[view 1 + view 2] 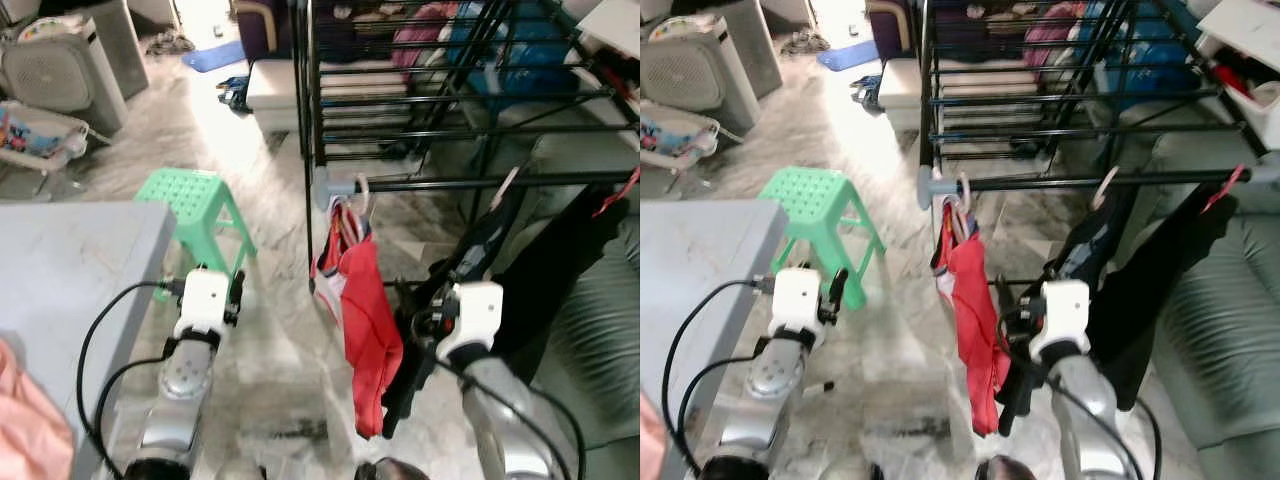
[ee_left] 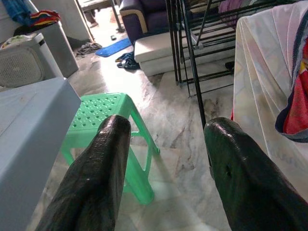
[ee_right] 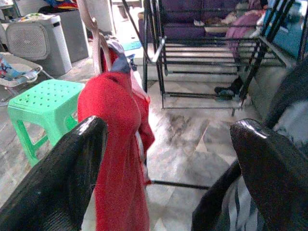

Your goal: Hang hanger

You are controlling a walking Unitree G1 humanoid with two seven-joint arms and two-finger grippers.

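Left eye view: the hanger [image 1: 352, 200] with a red garment [image 1: 365, 320] hangs on the black rack rail [image 1: 480, 182] at frame centre. The right end effector [image 3: 168, 168], lower right, gapes wide, empty. The left end effector [image 2: 163, 163], lower left, is open, empty, near the green stool [image 1: 190, 200] and grey tabletop [image 1: 70, 260].

Two silver arms extended forward and slightly inward from the lower edge of the head views, each ending in a white wrist block trailing black cables. The left gripper [image 2: 166, 144] was raised ahead of the left arm with its two long black fingers [image 2: 96, 178] spread apart and empty. The right gripper [image 3: 168, 159] was likewise held with its black fingers [image 3: 269, 173] parted wide, nothing between them.
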